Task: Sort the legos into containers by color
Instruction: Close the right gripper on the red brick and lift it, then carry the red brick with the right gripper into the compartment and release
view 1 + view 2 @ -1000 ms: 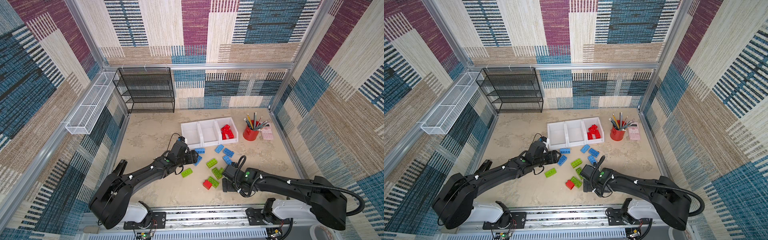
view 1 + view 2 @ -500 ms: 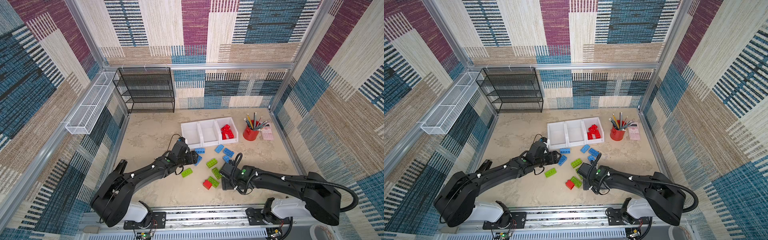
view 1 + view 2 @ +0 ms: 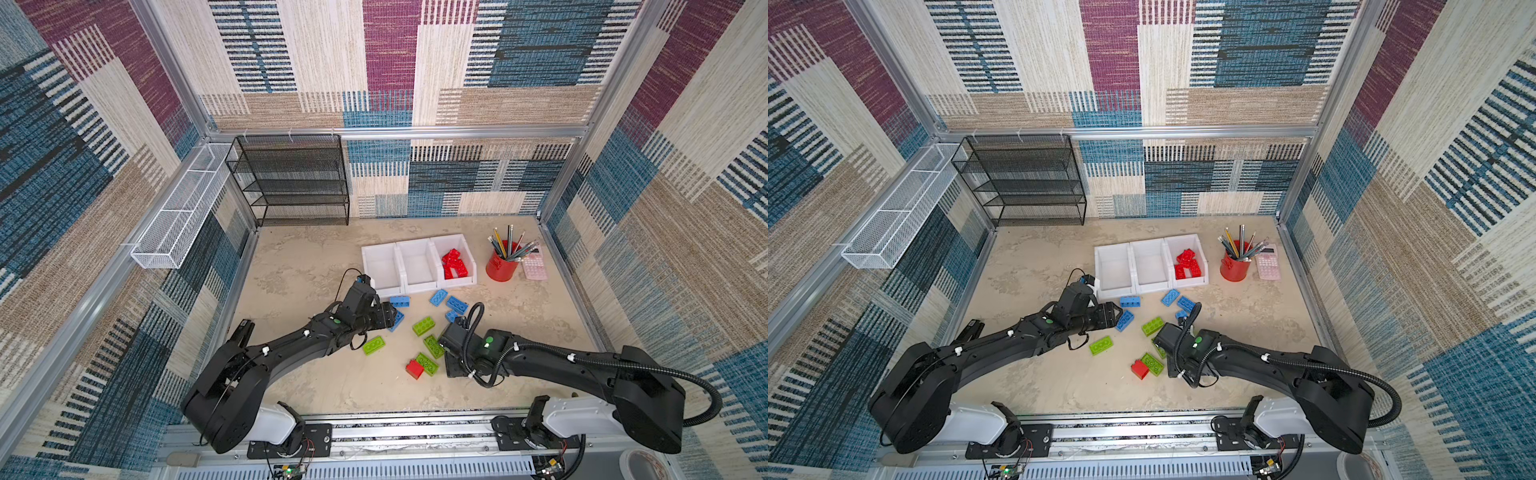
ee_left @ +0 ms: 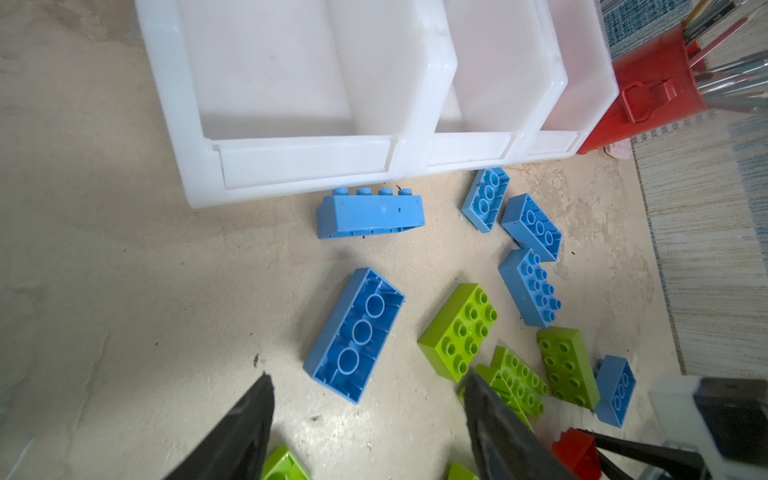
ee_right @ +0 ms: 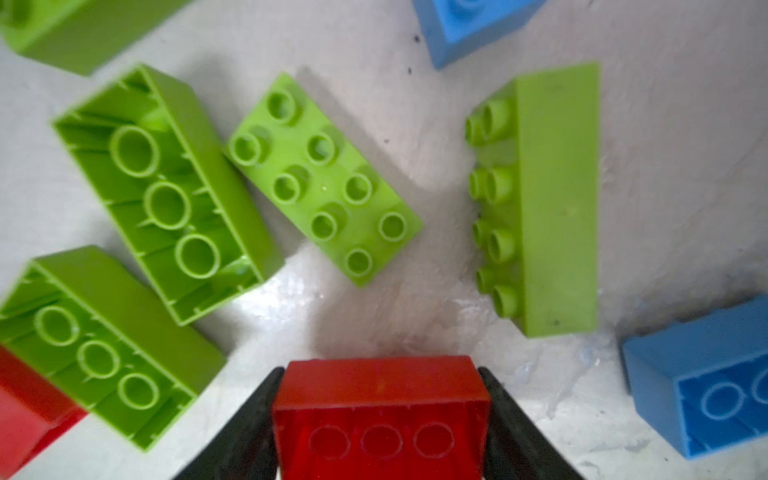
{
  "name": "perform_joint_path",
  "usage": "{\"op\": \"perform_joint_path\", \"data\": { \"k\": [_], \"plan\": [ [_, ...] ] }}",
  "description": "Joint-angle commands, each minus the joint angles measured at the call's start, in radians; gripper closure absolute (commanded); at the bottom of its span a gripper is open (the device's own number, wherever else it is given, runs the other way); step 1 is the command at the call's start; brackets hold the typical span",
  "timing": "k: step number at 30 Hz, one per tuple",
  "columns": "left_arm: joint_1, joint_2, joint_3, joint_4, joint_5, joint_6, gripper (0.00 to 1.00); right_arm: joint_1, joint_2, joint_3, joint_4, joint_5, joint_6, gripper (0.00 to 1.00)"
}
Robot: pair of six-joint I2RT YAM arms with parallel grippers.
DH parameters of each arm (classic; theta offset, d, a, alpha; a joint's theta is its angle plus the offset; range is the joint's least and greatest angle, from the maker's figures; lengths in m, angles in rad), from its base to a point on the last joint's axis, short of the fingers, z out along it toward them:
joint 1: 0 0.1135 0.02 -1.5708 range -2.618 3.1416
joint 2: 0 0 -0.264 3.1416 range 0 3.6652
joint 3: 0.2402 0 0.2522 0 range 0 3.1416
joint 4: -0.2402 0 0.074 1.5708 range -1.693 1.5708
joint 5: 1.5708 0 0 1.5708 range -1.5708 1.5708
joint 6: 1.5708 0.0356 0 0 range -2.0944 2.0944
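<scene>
Three joined white containers (image 3: 417, 268) stand at the back; the right one holds several red legos (image 3: 455, 264), and the two others show nothing inside. Blue legos (image 3: 438, 297), green legos (image 3: 424, 325) and a loose red lego (image 3: 414, 368) lie scattered in front of them. My left gripper (image 4: 369, 378) hangs open just short of an upside-down blue lego (image 4: 355, 334); in a top view the left gripper (image 3: 388, 318) is at that brick. My right gripper (image 5: 380, 374) is shut on a red lego (image 5: 380, 399), low over the floor among green bricks (image 5: 324, 178). In both top views that brick is hidden under the right gripper (image 3: 452, 360).
A red pencil cup (image 3: 501, 266) and a pink calculator (image 3: 534, 266) stand right of the containers. A black mesh shelf (image 3: 295, 183) is at the back wall. A white wire basket (image 3: 174, 220) hangs on the left wall.
My right gripper's jaws have closed on the red lego, and that arm has shifted a little to the left. The left arm has hardly moved.
</scene>
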Motion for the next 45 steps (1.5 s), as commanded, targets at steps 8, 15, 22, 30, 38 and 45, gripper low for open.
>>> {"op": "perform_joint_path", "data": {
  "k": [8, 15, 22, 30, 38, 45],
  "plan": [
    [-0.003, -0.143, -0.053, -0.121, -0.046, 0.029, 0.27, -0.094, 0.023, 0.191, 0.036, 0.026, -0.162, 0.35],
    [-0.008, -0.273, -0.102, -0.177, -0.066, 0.03, 0.27, -0.259, 0.091, 0.358, 0.136, -0.018, -0.312, 0.35],
    [-0.009, -0.307, -0.149, -0.146, -0.087, 0.024, 0.27, -0.399, 0.238, 0.523, 0.285, -0.049, -0.392, 0.36],
    [-0.009, -0.272, -0.155, -0.109, -0.077, 0.032, 0.27, -0.545, 0.438, 0.712, 0.345, -0.113, -0.447, 0.36],
    [-0.009, -0.188, -0.118, -0.097, -0.052, 0.051, 0.27, -0.609, 0.585, 0.81, 0.383, -0.15, -0.455, 0.36],
    [-0.009, -0.179, -0.121, -0.083, -0.051, 0.053, 0.27, -0.63, 0.677, 0.889, 0.38, -0.164, -0.463, 0.34]
  ]
}}
